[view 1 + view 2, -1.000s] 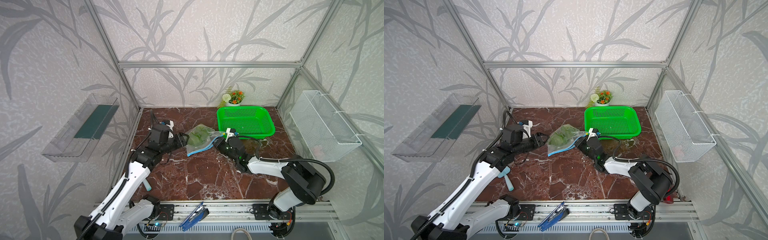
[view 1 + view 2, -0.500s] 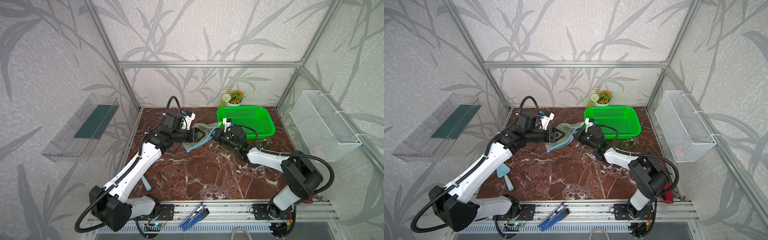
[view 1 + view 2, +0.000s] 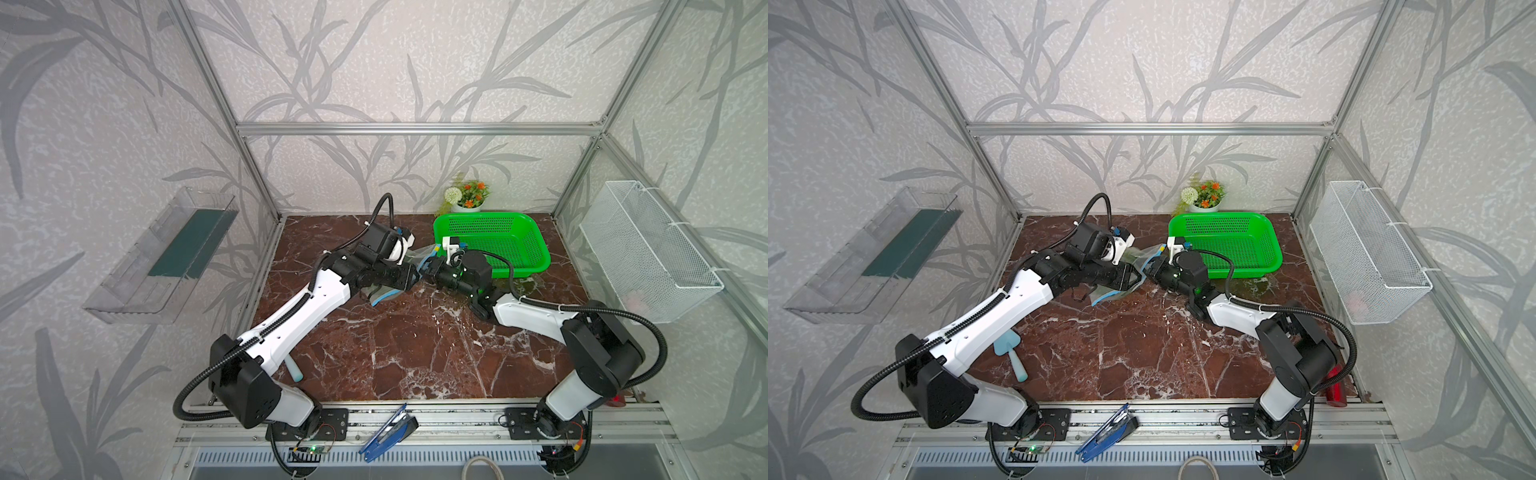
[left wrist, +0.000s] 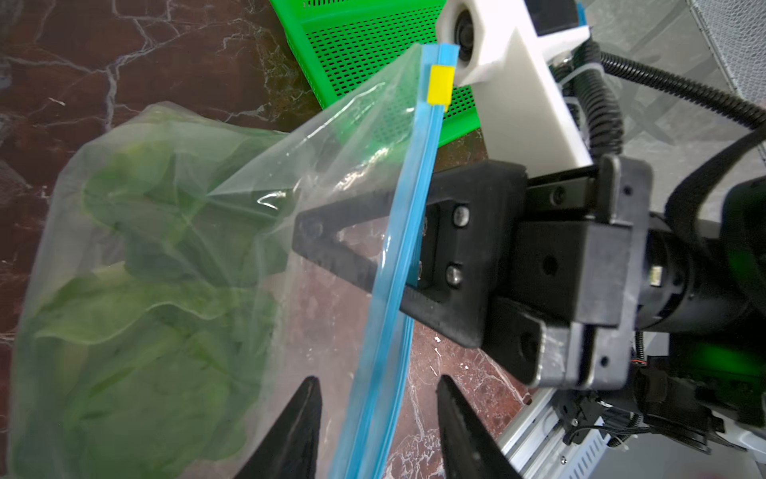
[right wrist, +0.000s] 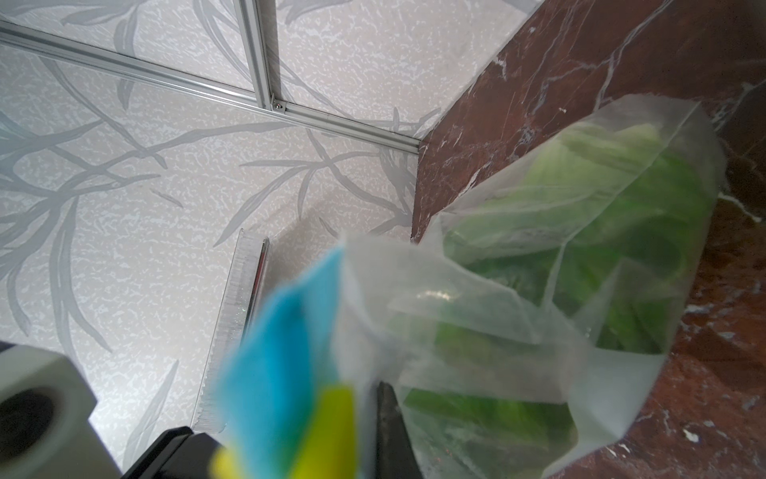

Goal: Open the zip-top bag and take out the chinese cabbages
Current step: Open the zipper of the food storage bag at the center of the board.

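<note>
We are pinching the zip-top bag (image 4: 257, 174) of chinese cabbages (image 4: 145, 331) in our right gripper (image 4: 306, 236) toward the counter's (image 3: 415, 345) back edge, our left gripper (image 4: 377, 379) straddling its zip strip (image 4: 406, 232), fingers spread.

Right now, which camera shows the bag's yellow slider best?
Left wrist view: the yellow slider sits sharp near one end of the blue zip strip on the zip-top bag. The right wrist view gives only a yellow blur; in both top views it is only a tiny spot.
</note>
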